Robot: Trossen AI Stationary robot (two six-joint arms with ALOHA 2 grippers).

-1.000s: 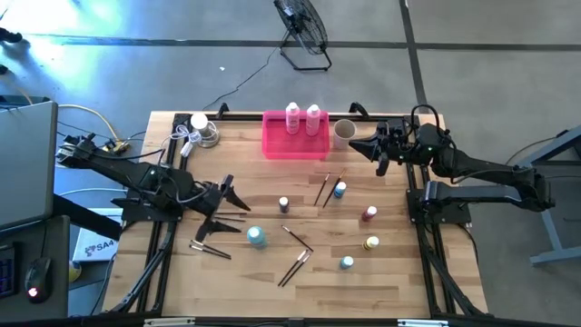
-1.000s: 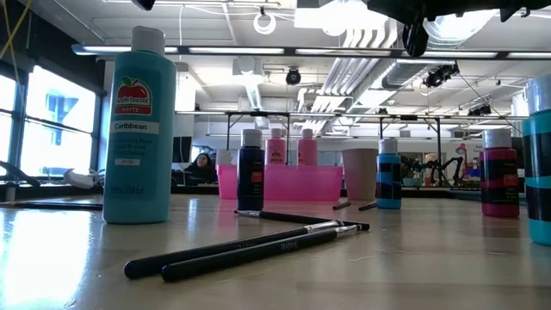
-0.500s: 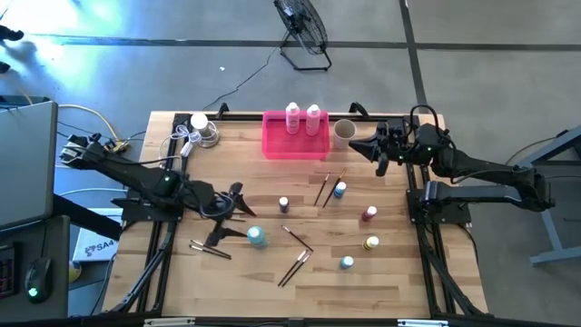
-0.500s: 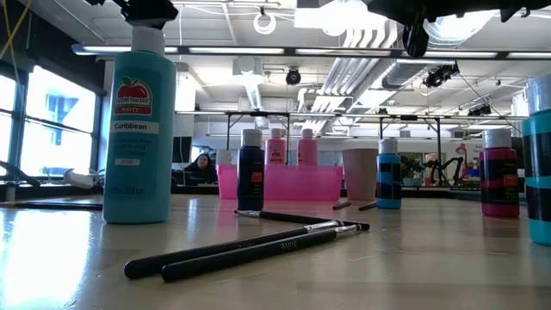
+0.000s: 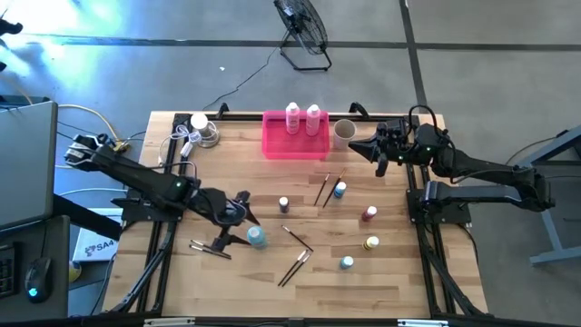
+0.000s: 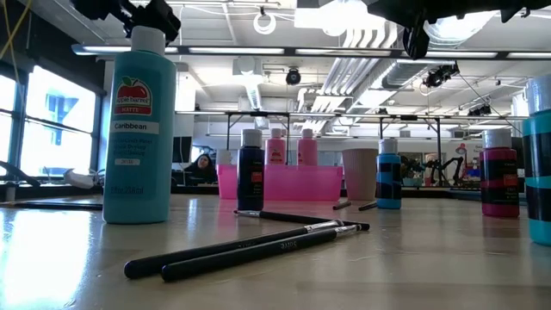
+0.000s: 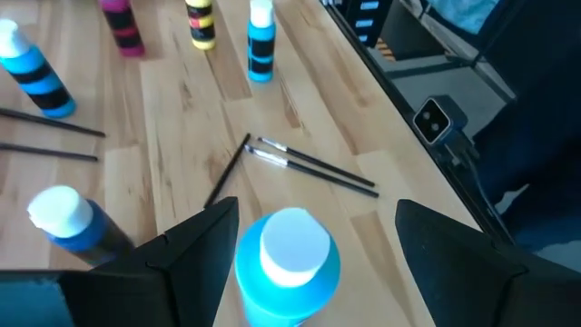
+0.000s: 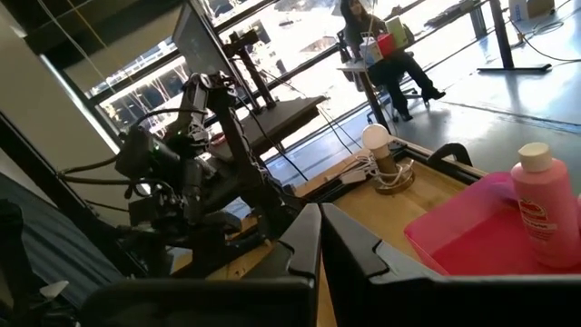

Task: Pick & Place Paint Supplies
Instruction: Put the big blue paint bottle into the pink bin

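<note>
High view, left gripper: the left gripper [image 5: 238,216] hangs above the tall teal plastic bottle with a white cap [image 5: 256,236], fingers spread wide, nothing held.
Left wrist view: the two dark fingers [image 7: 195,250] stand on either side of the teal bottle's white cap [image 7: 292,247], apart from it (no contact shows).
Low view: the teal bottle [image 6: 138,129] stands upright on the wooden table [image 6: 362,267], the gripper's dark tips just over its cap.
Right gripper: the right gripper [image 5: 356,147] waits by the table's far right corner, fingers pressed together, empty.
Pink bottles: two tall pink bottles with white caps [image 5: 303,118] stand upright inside the bright pink rectangular tray [image 5: 295,143] at the middle of the far edge.
Cup: a pale beige cup [image 5: 342,133] sits just beside the tray, on the side of the right arm.
Tiny bottles: a dark blue one [image 5: 284,204] stands near the table's centre; a striped blue one [image 5: 339,190], a dark red one [image 5: 369,214], a yellow one [image 5: 371,243] and a teal one [image 5: 346,262] run toward the near right.
Brushes: thin brown paintbrushes lie flat in pairs, one pair [image 5: 328,189] touching or nearly touching the blue bottle, one [image 5: 297,256] toward the near edge, one [image 5: 210,248] toward the left edge.
Far left corner: a coil of white cable [image 5: 192,133].
</note>
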